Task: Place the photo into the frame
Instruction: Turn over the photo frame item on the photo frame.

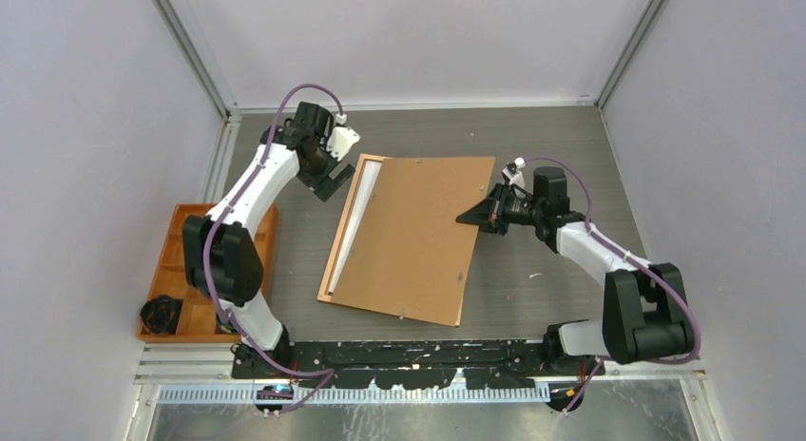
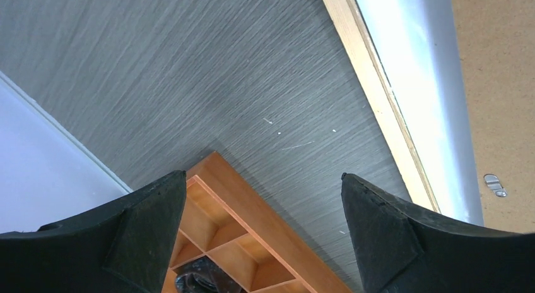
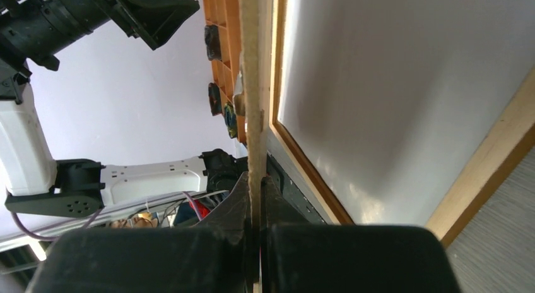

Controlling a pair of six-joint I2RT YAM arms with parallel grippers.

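The frame [image 1: 350,213] lies face down on the table. Its brown fibreboard back [image 1: 418,232] is tilted, with the right edge raised. A white strip, the photo's plain back [image 1: 360,211], shows along the frame's left rail. My right gripper [image 1: 472,216] is shut on the board's right edge. In the right wrist view the board edge [image 3: 251,84] runs between its fingers [image 3: 240,198], with the white photo back [image 3: 391,84] inside the frame rail [image 3: 486,167]. My left gripper [image 1: 331,186] is open and empty above the table by the frame's far left corner. The frame rail [image 2: 378,97] shows in the left wrist view.
An orange compartment tray [image 1: 176,260] with black items [image 1: 162,315] stands at the left edge of the table and shows in the left wrist view [image 2: 252,204]. Grey walls and metal rails close in the table at the back and both sides.
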